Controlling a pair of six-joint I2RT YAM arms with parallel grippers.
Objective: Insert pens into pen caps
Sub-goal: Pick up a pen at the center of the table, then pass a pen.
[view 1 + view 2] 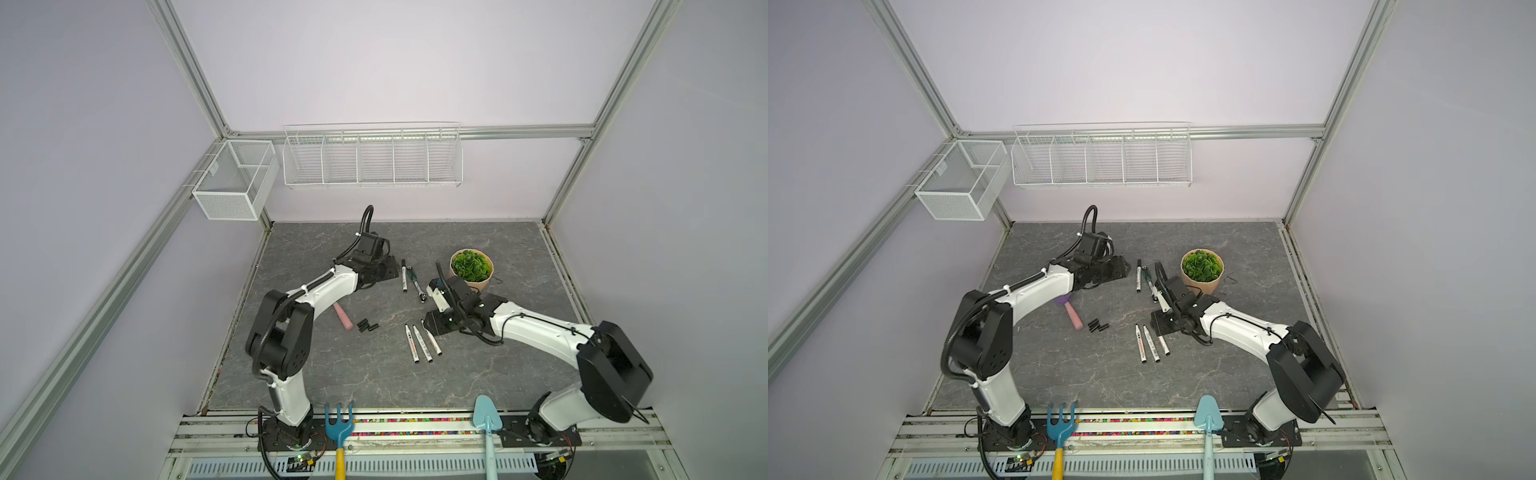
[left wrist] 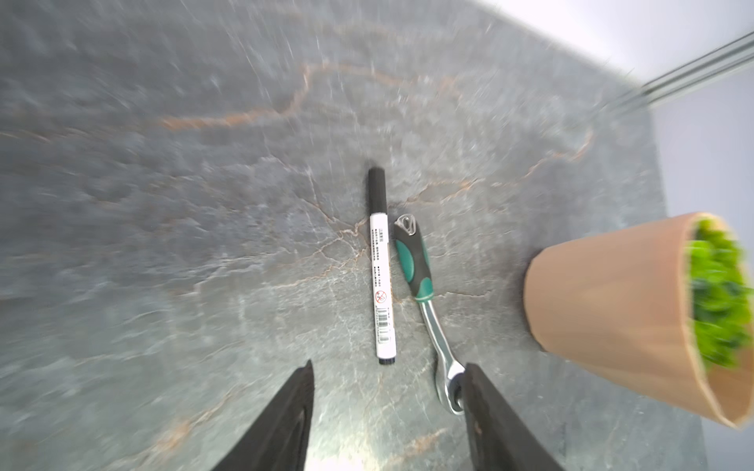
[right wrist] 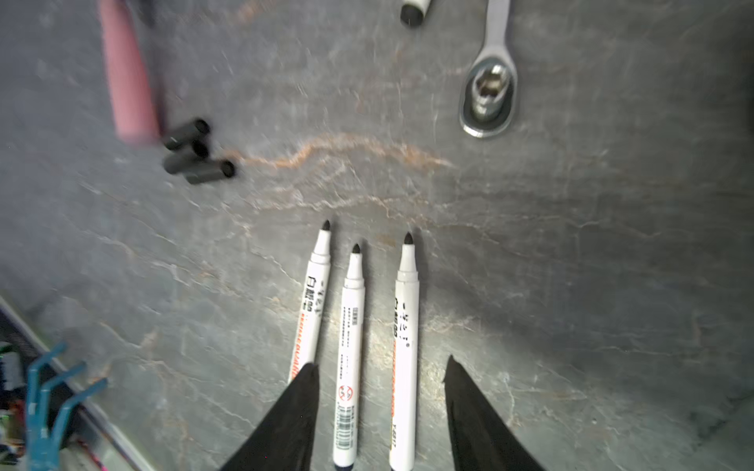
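Observation:
One capped pen (image 1: pixel 404 276) (image 2: pixel 381 265) lies on the grey tabletop beside a green-handled wrench (image 2: pixel 412 261). My left gripper (image 2: pixel 389 365) (image 1: pixel 390 271) hovers just short of that pen's end, open and empty. Three uncapped pens (image 1: pixel 422 343) lie side by side, tips pointing to the back. In the right wrist view they are the left pen (image 3: pixel 316 297), middle pen (image 3: pixel 353 326) and right pen (image 3: pixel 406 326). My right gripper (image 3: pixel 381 362) (image 1: pixel 432 326) is open over their rear ends, its fingers straddling the middle and right pens. Three black pen caps (image 1: pixel 366 325) (image 3: pixel 198 153) lie bunched together.
A potted green plant (image 1: pixel 471 270) stands behind my right wrist. A pink-handled tool (image 1: pixel 343 316) lies next to the caps, partly under my left arm. A blue rake (image 1: pixel 338 419) and a light-blue shovel (image 1: pixel 486 415) hang over the front edge. White wire baskets (image 1: pixel 372 156) hang on the back wall.

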